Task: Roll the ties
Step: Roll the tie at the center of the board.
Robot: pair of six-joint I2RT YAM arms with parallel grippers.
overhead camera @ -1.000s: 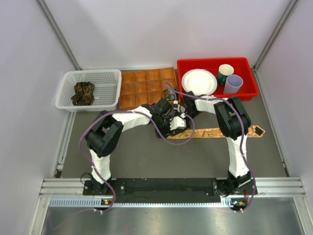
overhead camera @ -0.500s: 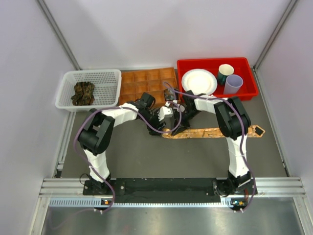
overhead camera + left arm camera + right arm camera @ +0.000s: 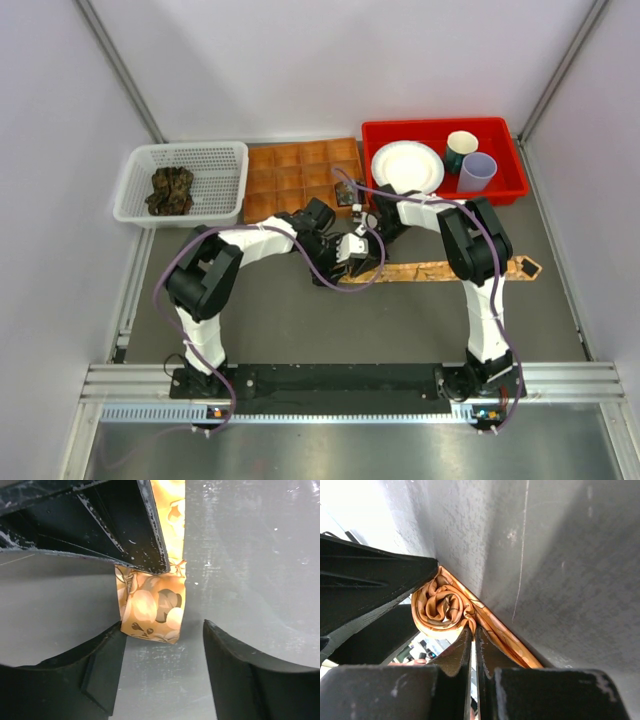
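Two robot arms meet over a matte grey table (image 3: 300, 320), scuffed with pale flecks, closed in by plain pale walls, with a metal rail (image 3: 350, 380) along its near edge. A tan-orange tie (image 3: 450, 270) printed with pale blotches lies flat on the table. Its long axis runs left to right, its loose end points right, and its left end is wound into a small coil (image 3: 442, 607). The left gripper (image 3: 164, 630) has its jaws spread apart with the coiled end between them, gripping nothing. The right gripper (image 3: 473, 632) is closed, its tips against the coil; whether it pinches fabric cannot be told. Dark green-brown ties (image 3: 170, 190) sit bundled in a white basket (image 3: 185, 148) at far left, beside a brown compartment tray (image 3: 280, 180).
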